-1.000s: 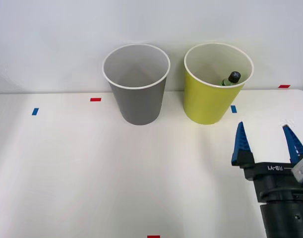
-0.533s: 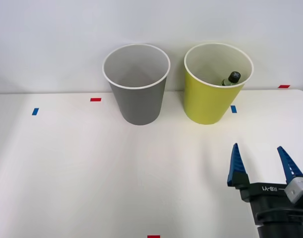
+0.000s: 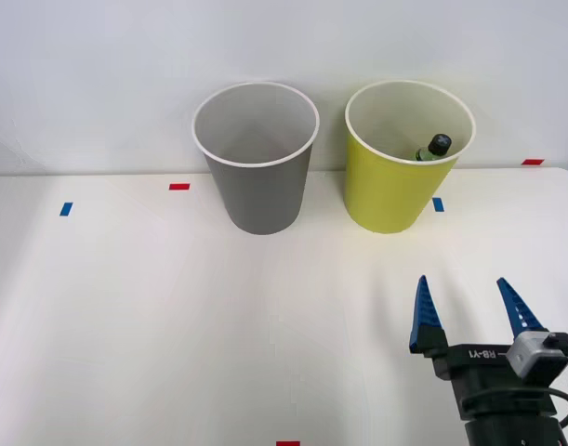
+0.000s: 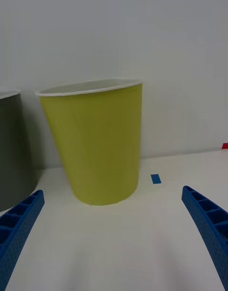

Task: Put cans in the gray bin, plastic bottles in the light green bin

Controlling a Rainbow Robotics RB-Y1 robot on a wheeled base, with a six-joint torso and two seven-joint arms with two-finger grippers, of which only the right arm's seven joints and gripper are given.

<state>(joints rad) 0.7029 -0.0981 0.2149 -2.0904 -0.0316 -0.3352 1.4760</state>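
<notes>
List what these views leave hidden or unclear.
- Gray bin: front view doesn't reach its bottom, so contents unknown; the wrist view's edge cuts it off.
- Bottle in the light green bin: the front wall hides all but cap and shoulder.
- Right gripper: open, holding nothing.

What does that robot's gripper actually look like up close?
The right gripper has two blue, ribbed, pointed fingers on a black body printed with white "RB-Y1" lettering. A small gray box sits on one side, with a black cable looping from it.
</notes>
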